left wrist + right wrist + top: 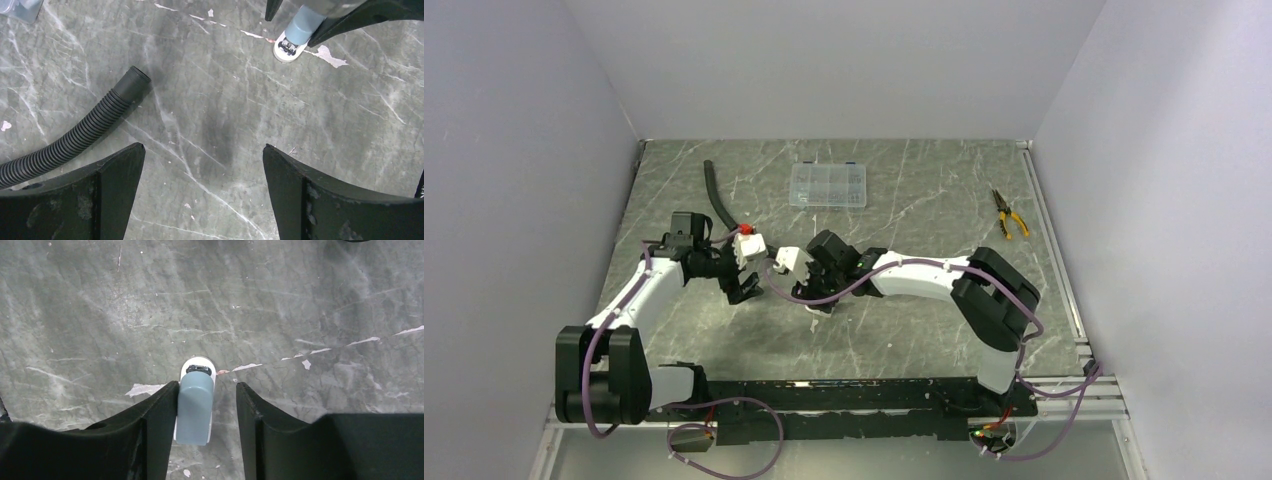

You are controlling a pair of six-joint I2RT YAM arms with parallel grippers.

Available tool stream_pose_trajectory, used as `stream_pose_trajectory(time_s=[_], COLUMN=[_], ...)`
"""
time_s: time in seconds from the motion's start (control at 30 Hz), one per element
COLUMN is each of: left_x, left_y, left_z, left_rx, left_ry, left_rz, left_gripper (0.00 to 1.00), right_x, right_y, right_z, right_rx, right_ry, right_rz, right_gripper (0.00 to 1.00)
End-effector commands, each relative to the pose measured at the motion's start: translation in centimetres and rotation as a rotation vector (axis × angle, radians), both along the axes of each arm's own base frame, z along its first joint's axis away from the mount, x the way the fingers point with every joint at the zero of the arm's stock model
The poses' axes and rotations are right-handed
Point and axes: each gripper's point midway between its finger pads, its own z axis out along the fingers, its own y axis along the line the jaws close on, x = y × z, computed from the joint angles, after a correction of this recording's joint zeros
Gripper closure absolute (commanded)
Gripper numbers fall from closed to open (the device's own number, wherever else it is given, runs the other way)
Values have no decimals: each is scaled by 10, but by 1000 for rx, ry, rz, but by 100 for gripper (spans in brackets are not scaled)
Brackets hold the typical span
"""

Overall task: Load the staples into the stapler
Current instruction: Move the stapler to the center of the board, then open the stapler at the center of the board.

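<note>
A mini stapler [195,405] with a blue-grey top and a white base lies on the grey marble table. It lies between the fingers of my right gripper [205,390], touching the left finger with a gap to the right one, so the jaws are open around it. It also shows in the left wrist view [295,37] and as a small white spot in the top view [822,308]. My left gripper [202,150] is open and empty over bare table, left of the stapler [742,288]. No staples show in any view.
A black corrugated hose [75,140] lies behind the left gripper, also in the top view [717,195]. A clear compartment box [828,185] sits at the back middle. Yellow-handled pliers [1010,213] lie at the back right.
</note>
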Motion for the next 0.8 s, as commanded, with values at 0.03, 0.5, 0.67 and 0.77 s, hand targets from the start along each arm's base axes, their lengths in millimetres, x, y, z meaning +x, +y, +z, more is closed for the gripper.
stream_pose_trajectory(time_s=[0.03, 0.5, 0.67, 0.77], left_x=[5, -9, -5, -2], left_y=[-8, -63, -108, -128], left_z=[12, 50, 64, 72], left_rx=[-54, -268, -349, -388], left_ry=[-34, -18, 15, 21], left_rz=[-33, -166, -235, -262], left_gripper=[7, 10, 10, 12], right_x=[3, 15, 17, 14], right_y=[3, -13, -24, -26], right_z=[1, 105, 129, 132], right_rx=[-4, 211, 278, 287], right_ry=[-12, -121, -99, -96], right_rz=[7, 172, 209, 223], right_gripper=[55, 96, 99, 100])
